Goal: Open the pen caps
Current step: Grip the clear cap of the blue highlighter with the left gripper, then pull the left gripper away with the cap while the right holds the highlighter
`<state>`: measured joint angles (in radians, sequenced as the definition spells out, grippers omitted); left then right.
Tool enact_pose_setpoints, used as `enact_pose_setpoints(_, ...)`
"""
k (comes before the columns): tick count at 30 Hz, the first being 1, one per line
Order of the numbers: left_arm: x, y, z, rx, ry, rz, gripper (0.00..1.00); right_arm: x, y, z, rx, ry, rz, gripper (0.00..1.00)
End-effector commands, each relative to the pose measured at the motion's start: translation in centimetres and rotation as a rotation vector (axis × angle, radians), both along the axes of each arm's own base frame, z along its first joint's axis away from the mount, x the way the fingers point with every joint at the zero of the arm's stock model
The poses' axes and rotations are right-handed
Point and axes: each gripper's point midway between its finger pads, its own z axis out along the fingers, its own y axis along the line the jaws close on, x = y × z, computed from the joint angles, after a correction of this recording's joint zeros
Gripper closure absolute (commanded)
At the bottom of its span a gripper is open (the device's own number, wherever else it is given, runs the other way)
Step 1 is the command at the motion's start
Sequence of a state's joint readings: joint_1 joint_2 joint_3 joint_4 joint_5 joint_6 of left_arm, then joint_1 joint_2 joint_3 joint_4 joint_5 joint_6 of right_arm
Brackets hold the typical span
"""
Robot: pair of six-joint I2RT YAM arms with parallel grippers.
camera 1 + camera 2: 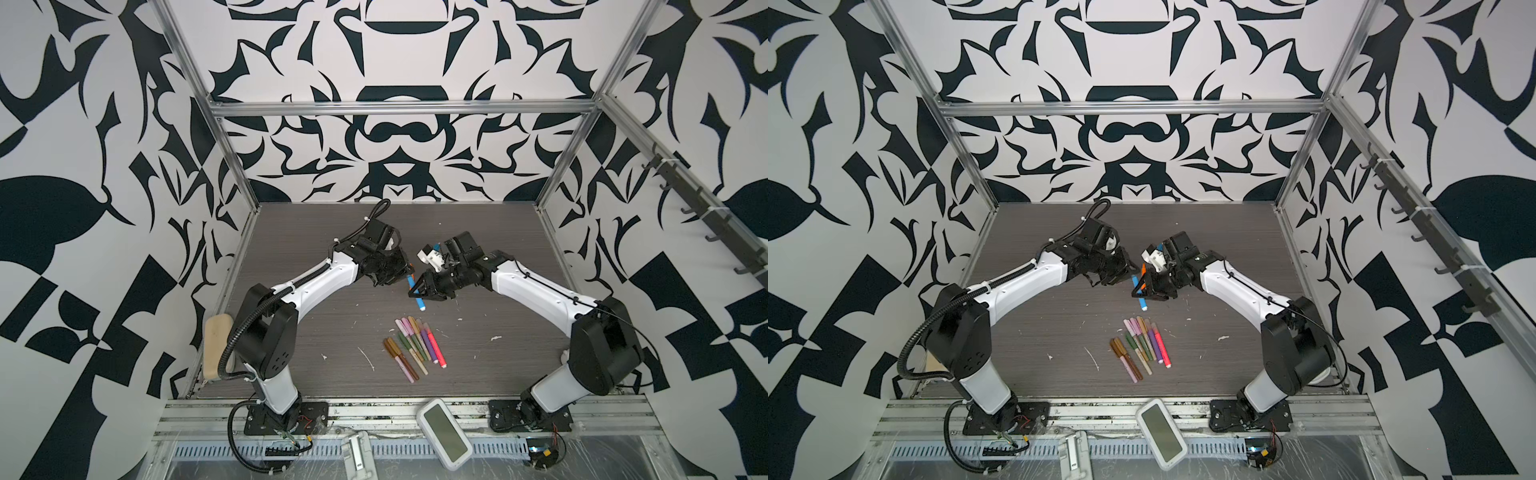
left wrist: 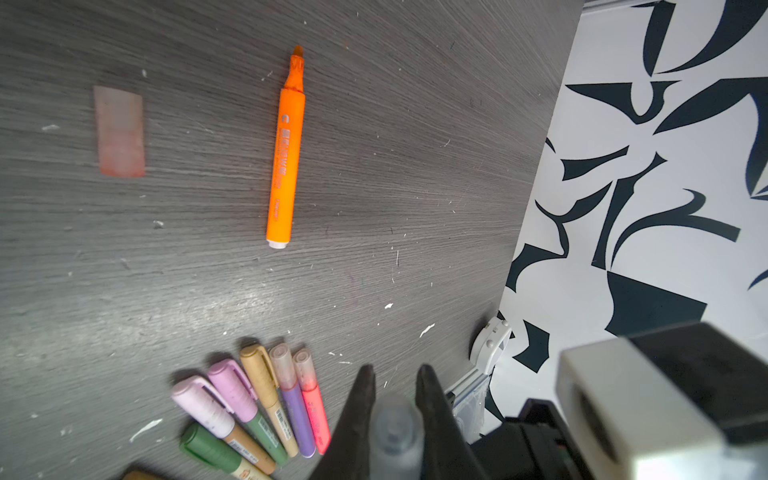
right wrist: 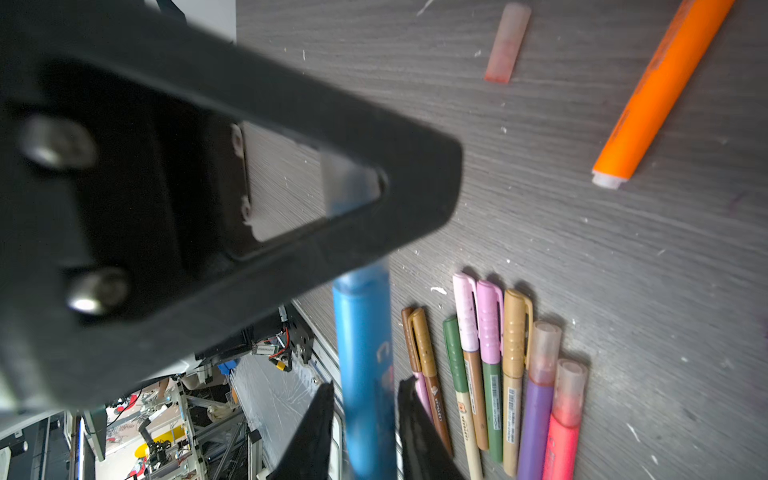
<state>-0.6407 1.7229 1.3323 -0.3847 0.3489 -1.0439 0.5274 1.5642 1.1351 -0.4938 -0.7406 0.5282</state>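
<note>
A blue pen (image 1: 417, 296) hangs tilted above the table between both arms. My right gripper (image 3: 368, 382) is shut on its blue barrel (image 3: 363, 353). My left gripper (image 2: 395, 374) is shut on its translucent cap (image 2: 395, 428), seen through the left finger's opening in the right wrist view; the join of cap and barrel shows just below that finger. On the table lie an uncapped orange pen (image 2: 286, 158) and a loose pale pink cap (image 2: 120, 133). Several capped pens (image 1: 415, 345) lie side by side nearer the front.
A white handheld device (image 1: 444, 432) rests on the front rail. A tan sponge (image 1: 218, 345) sits at the table's left edge. Small white scraps (image 1: 368, 357) dot the dark wood-grain table (image 1: 332, 324). Patterned walls enclose three sides.
</note>
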Motion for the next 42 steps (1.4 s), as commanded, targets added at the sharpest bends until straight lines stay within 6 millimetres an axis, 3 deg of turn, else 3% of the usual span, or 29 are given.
enact_pose_setpoints(1,0.5,0.0,0.3,-0.021,-0.003,0.016,1.0,-0.7,0.0,0.6,0.011,-0.01,0.023,0.68)
enact_pose_setpoints(3,0.6,-0.1,0.5,-0.026,-0.006,0.018,1.0,-0.7,-0.1,0.5,0.003,-0.013,0.02,0.76)
enact_pose_setpoints(6,0.6,0.0,0.4,-0.022,0.001,0.013,1.0,-0.5,-0.4,0.7,-0.012,-0.032,0.007,1.0)
enact_pose_setpoints(11,0.9,1.3,-0.2,-0.02,0.022,0.041,1.0,-0.4,-0.9,0.6,-0.045,-0.045,-0.011,1.0)
enact_pose_setpoints(13,2.6,2.7,-0.1,-0.033,0.024,0.076,1.0,-1.0,-1.1,0.6,-0.046,-0.04,-0.008,1.0)
enact_pose_setpoints(15,6.0,5.7,0.8,-0.04,0.003,0.12,1.0,-2.2,-1.3,0.4,-0.056,-0.036,0.004,1.0)
enact_pose_setpoints(19,16.5,17.7,3.7,-0.025,-0.038,0.317,1.0,-5.5,-2.0,0.2,-0.088,-0.04,0.037,1.0)
enact_pose_setpoints(21,19.2,21.2,5.2,0.035,-0.079,0.353,1.0,-6.4,-2.8,0.3,-0.086,-0.052,0.014,1.0)
enact_pose_setpoints(22,19.9,21.5,5.6,0.066,-0.086,0.334,1.0,-6.6,-3.2,0.4,-0.083,-0.061,-0.008,1.0)
enact_pose_setpoints(25,18.9,19.3,4.8,0.114,-0.057,0.226,1.0,-6.5,-4.5,0.6,-0.111,-0.103,-0.062,1.0)
enact_pose_setpoints(30,14.4,15.1,0.3,0.234,-0.028,0.09,1.0,-4.8,-7.0,0.7,-0.203,-0.16,-0.157,1.0)
enact_pose_setpoints(36,10.1,13.5,-4.5,0.374,0.048,-0.024,1.0,-1.4,-10.2,0.5,-0.287,-0.18,-0.299,1.0)
enact_pose_setpoints(42,7.3,13.0,-8.3,0.451,0.161,-0.138,1.0,0.6,-10.0,-0.1,-0.281,-0.139,-0.295,1.0)
